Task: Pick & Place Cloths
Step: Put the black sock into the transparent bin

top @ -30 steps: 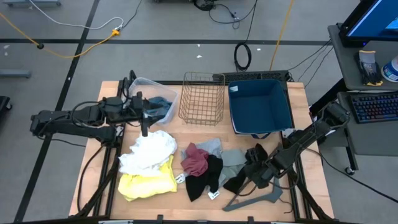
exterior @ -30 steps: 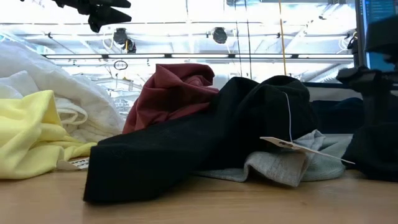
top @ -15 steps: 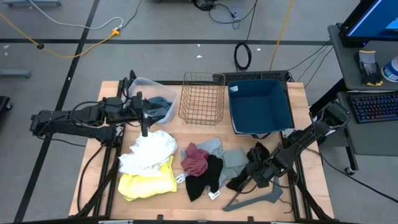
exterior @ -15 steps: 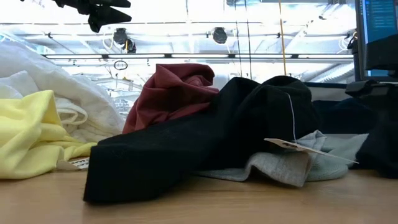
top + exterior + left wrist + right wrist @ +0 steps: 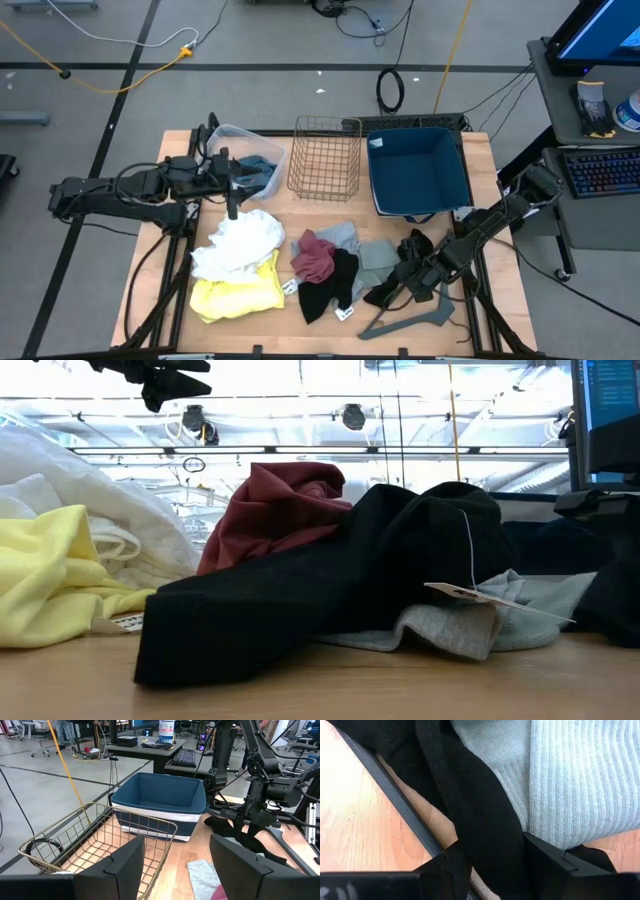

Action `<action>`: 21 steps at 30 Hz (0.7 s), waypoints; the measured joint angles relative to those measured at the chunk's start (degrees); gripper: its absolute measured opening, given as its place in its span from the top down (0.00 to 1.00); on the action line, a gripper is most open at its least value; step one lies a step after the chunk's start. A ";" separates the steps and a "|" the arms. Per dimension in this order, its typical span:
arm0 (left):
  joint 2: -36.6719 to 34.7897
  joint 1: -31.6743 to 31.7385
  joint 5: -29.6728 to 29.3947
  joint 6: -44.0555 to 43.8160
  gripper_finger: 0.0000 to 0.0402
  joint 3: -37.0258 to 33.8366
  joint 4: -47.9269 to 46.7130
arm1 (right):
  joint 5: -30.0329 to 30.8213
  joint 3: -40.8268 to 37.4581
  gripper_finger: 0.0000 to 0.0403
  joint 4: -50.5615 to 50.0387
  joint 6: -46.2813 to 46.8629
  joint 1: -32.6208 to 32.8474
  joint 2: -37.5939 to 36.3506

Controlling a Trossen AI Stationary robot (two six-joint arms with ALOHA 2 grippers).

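Heaped across the near half of the wooden table (image 5: 330, 215): soft white, yellow, maroon, black and grey cloths (image 5: 300, 262), running left to right. Right gripper (image 5: 492, 862) closing around a black knit strip (image 5: 480, 815), fingertips hidden. Left gripper (image 5: 177, 860) parted, far left.

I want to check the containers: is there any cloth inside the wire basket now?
No. In the high view the wire basket shows only bare table through its mesh, while the cloths lie on the table in front of it.

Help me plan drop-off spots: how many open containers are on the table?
3, along the far edge: a clear plastic tub at left holding a blue-grey cloth, a wire basket in the middle, and a blue bin at right.
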 joint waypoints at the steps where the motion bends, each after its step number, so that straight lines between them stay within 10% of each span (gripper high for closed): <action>1: 0.00 0.00 0.00 0.00 0.44 0.00 0.00 | -0.07 -0.02 0.61 0.00 0.02 0.00 -0.11; 21: 0.00 -0.02 0.00 0.02 0.44 0.00 -0.15 | -3.10 -0.04 0.62 -2.07 0.09 -0.02 -7.86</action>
